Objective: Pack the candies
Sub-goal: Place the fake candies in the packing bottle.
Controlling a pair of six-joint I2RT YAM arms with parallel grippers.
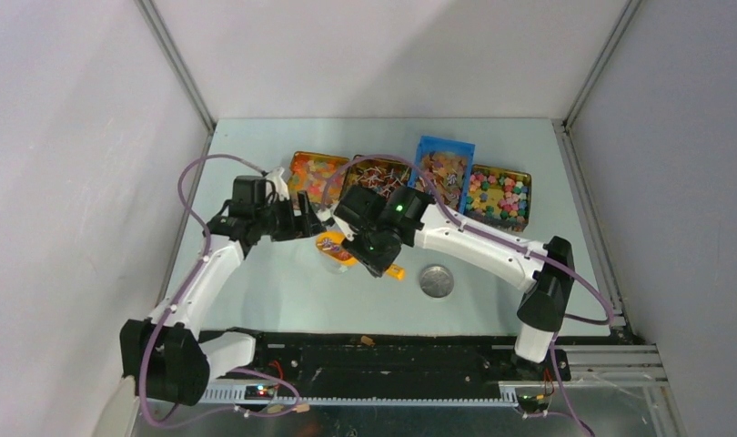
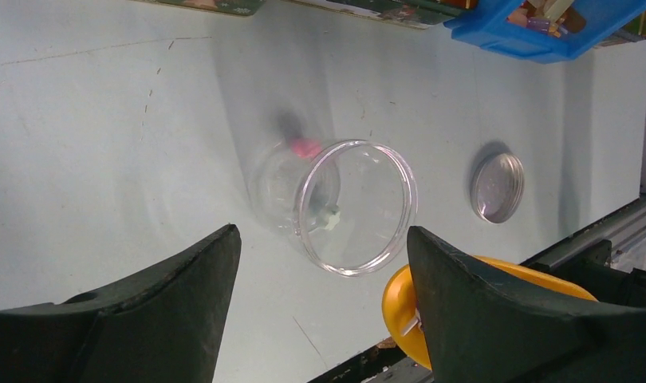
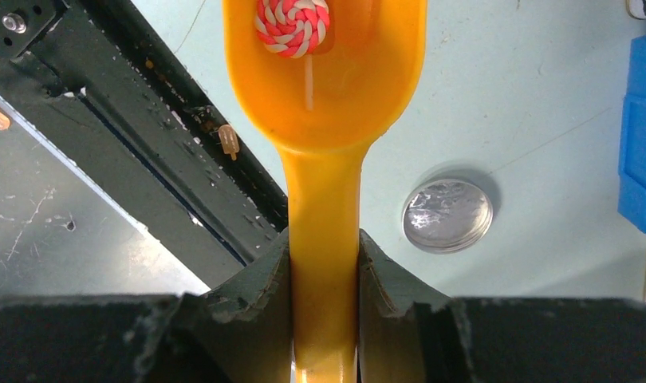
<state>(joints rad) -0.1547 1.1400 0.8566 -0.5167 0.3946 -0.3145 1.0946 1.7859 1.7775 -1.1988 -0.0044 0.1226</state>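
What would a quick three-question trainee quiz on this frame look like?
1. True or false: the right tool is shut on the handle of the orange scoop.
2. What lies in the scoop's bowl? A) a pink-and-white swirl lollipop B) a blue jelly C) nothing
3. Where is the silver lid relative to the clear jar?
Key: 1 true; 2 A; 3 off the jar, lying on the table apart from it.
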